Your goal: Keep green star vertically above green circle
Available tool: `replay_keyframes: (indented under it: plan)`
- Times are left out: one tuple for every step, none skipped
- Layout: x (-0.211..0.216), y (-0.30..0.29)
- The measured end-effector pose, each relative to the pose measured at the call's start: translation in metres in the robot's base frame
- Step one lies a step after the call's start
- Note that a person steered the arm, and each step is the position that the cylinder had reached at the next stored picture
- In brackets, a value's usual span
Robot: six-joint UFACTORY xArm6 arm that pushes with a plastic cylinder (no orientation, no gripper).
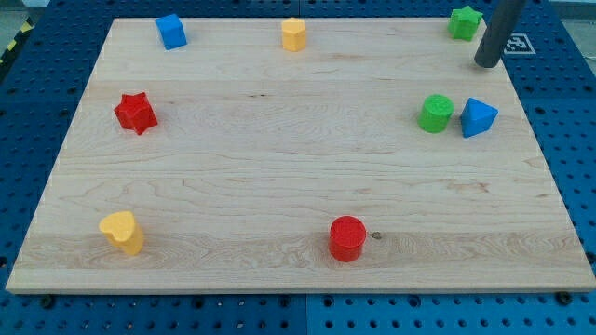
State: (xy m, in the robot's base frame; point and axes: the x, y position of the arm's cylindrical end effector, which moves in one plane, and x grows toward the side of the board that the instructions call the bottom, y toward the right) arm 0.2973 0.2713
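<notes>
The green star (465, 21) sits at the board's top right corner. The green circle (435, 113) stands lower down at the view's right, a little left of the star's column. My tip (486, 63) is on the board just below and right of the green star, apart from it. It is above and right of the green circle.
A blue triangle (478, 117) touches or nearly touches the green circle's right side. A blue cube (171, 31) and a yellow hexagon (293, 34) lie along the top. A red star (136, 113), a yellow heart (123, 232) and a red circle (347, 238) lie left and below.
</notes>
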Motion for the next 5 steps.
replay_keyframes:
  plan:
    - [-0.026, 0.005]
    - [-0.050, 0.030]
    - [-0.070, 0.049]
    - [-0.106, 0.048]
    - [-0.106, 0.045]
